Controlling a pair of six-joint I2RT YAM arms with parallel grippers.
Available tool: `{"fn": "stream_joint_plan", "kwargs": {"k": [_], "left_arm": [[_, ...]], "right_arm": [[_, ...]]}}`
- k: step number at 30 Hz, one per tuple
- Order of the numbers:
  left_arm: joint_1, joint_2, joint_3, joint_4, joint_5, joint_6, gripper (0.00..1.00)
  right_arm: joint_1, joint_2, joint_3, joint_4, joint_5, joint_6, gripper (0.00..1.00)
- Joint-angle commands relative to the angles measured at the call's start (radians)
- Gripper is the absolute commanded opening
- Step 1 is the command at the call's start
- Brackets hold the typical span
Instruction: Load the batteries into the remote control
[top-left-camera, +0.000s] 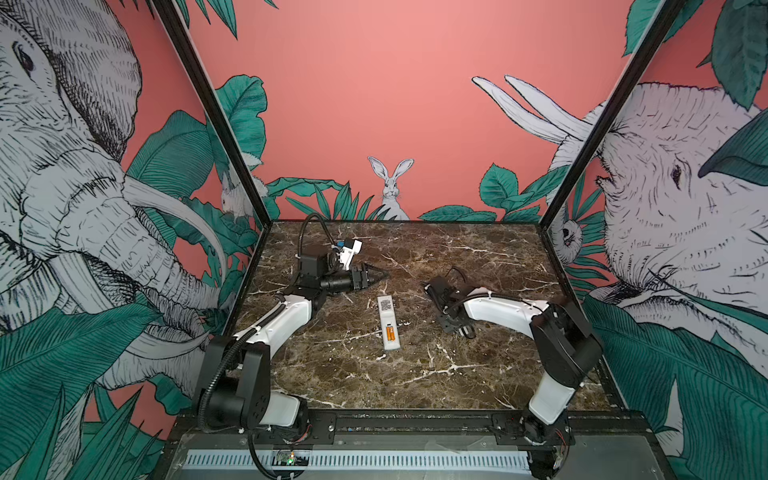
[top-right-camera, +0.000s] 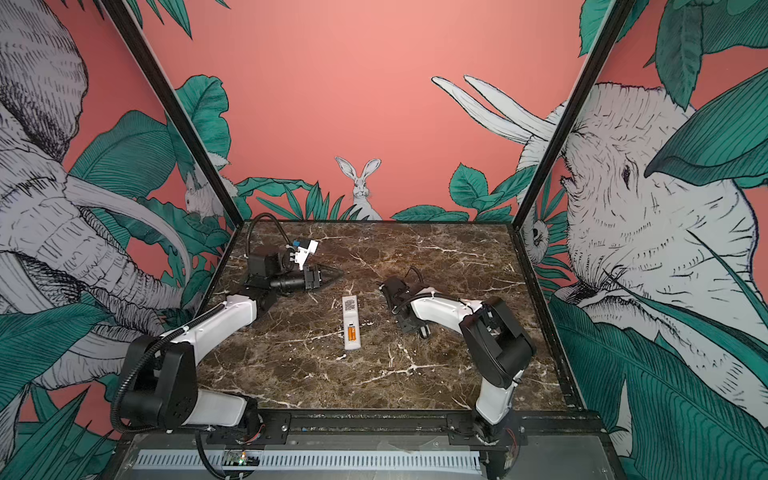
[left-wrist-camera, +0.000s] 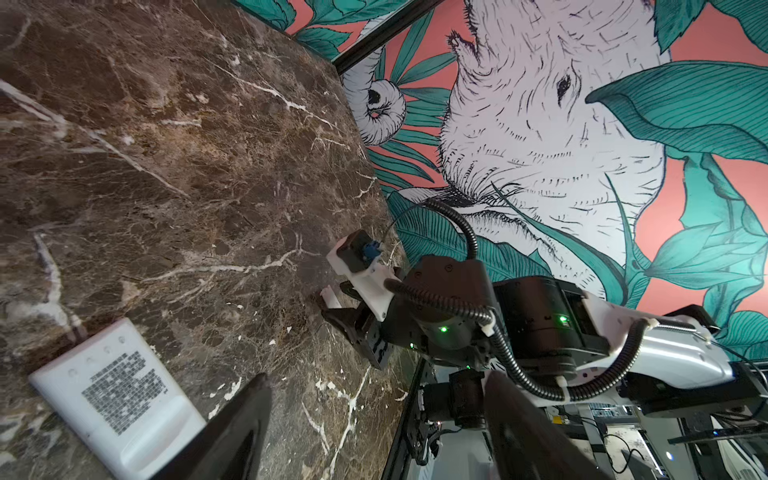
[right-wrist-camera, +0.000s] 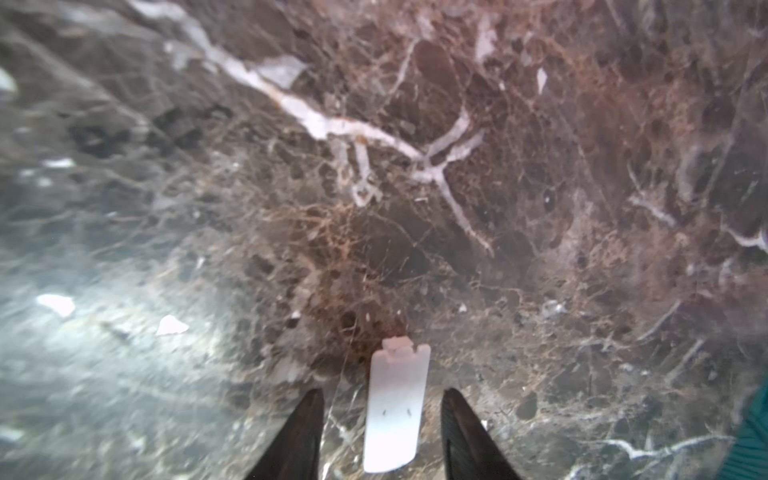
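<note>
Two batteries (top-left-camera: 390, 333) (top-right-camera: 352, 333), orange and side by side, sit in the open compartment of the remote control (top-left-camera: 388, 320) (top-right-camera: 351, 324). It lies back-up in the middle of the dark marble counter (top-left-camera: 332, 374), lengthwise from front to back, with a printed label on its far half and the compartment on its near half. The left arm (top-left-camera: 286, 316) reaches over the far left part of the counter, and the left jaws point toward the right, beyond the remote control's far end and apart from it in both top views. In the left wrist view they are spread wide with nothing between them, and the labelled end of the remote control (left-wrist-camera: 120, 399) shows just beside one of them. The right arm (top-left-camera: 498, 309) bends down to the right of the remote control, well apart from it. In the right wrist view the right jaws stand spread, and a small white battery cover (right-wrist-camera: 397, 405) lies on the counter between them with a gap on each side.
</note>
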Motion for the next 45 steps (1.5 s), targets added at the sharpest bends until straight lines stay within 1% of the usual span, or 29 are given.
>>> {"fn": "stream_joint_plan", "kwargs": {"k": [1,3,9,13,16,19,22,26,31,36,41,45], "left_arm": [[0.007,-0.029,0.013,-0.003,0.022,0.018,0.82],[0.008,-0.030,0.010,0.001,0.022,0.014,0.82],[0.009,-0.035,0.008,-0.010,0.021,0.023,0.83],[0.010,-0.017,0.009,-0.013,0.013,0.038,0.84],[0.008,0.010,-0.003,-0.018,-0.026,0.063,0.85],[0.005,0.049,-0.012,0.017,-0.056,0.061,0.85],[-0.018,0.096,0.009,-0.021,-0.123,0.122,0.85],[-0.076,0.220,0.084,-0.081,-0.191,0.215,0.86],[-0.093,0.360,0.161,-0.065,-0.233,0.261,0.89],[-0.095,0.452,0.239,-0.119,-0.247,0.311,0.90],[-0.096,0.509,0.252,-0.106,-0.238,0.310,0.91],[-0.097,0.529,0.241,-0.113,-0.243,0.322,0.94]], "right_arm": [[-0.038,-0.074,-0.039,0.079,-0.152,-0.014,0.55],[-0.073,-0.083,-0.057,0.089,-0.218,-0.029,0.55],[-0.128,-0.079,-0.111,0.126,-0.298,-0.064,0.57],[-0.145,-0.061,-0.139,0.157,-0.299,-0.070,0.57],[-0.153,-0.046,-0.157,0.180,-0.297,-0.076,0.56],[-0.156,-0.041,-0.173,0.194,-0.298,-0.083,0.54],[-0.156,-0.044,-0.182,0.196,-0.283,-0.087,0.50],[-0.158,-0.047,-0.177,0.180,-0.240,-0.104,0.47],[-0.159,-0.030,-0.143,0.146,-0.236,-0.105,0.40],[-0.159,-0.012,-0.104,0.114,-0.243,-0.097,0.27],[-0.158,-0.040,-0.118,0.139,-0.241,-0.087,0.25],[-0.157,-0.074,-0.133,0.174,-0.276,-0.108,0.23]]}}
